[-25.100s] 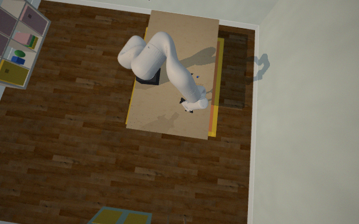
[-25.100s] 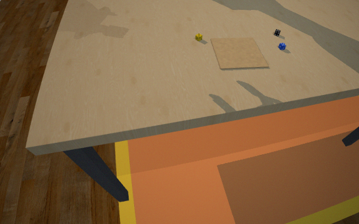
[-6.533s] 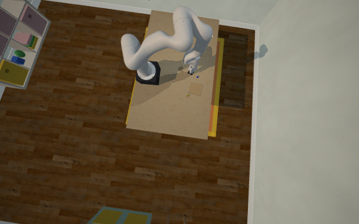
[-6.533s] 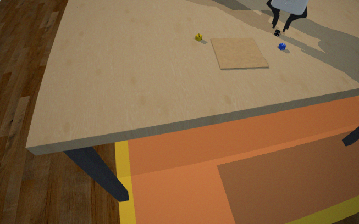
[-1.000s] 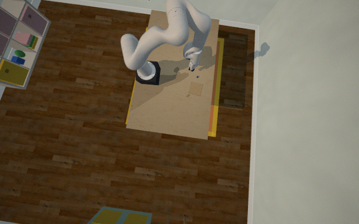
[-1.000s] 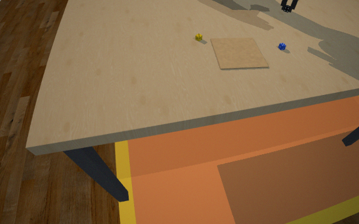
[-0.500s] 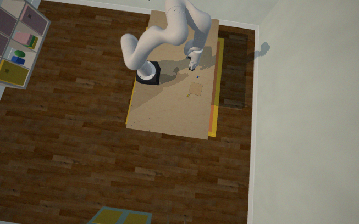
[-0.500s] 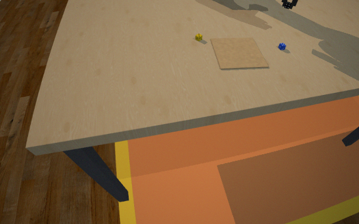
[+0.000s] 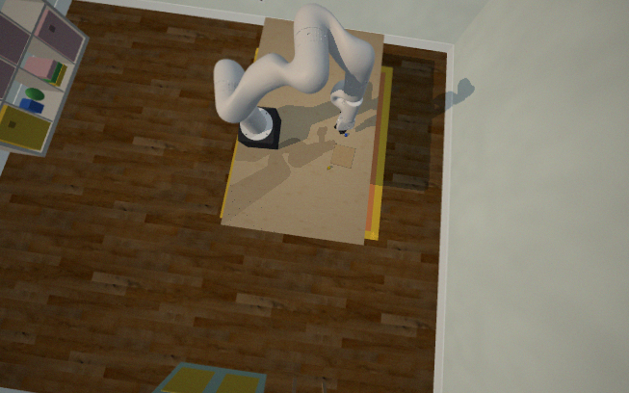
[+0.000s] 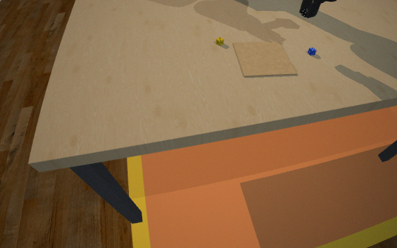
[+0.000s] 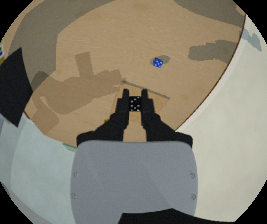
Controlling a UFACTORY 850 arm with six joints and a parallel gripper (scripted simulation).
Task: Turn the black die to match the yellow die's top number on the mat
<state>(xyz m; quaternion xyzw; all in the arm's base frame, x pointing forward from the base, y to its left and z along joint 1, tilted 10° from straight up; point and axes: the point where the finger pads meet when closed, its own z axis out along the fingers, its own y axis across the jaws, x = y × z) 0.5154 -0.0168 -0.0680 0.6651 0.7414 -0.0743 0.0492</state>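
Above the tabletop (image 10: 138, 101), black die lifted in the tool

Nearest, the mat (image 10: 264, 58) lies flat; the yellow die (image 10: 219, 41) sits just beside its far left corner, the blue die (image 10: 311, 51) near its right edge. Farther back, the tool (image 11: 134, 111) is clamped on the black die (image 11: 134, 104), held off the surface, white pips showing. No readable writing anywhere.
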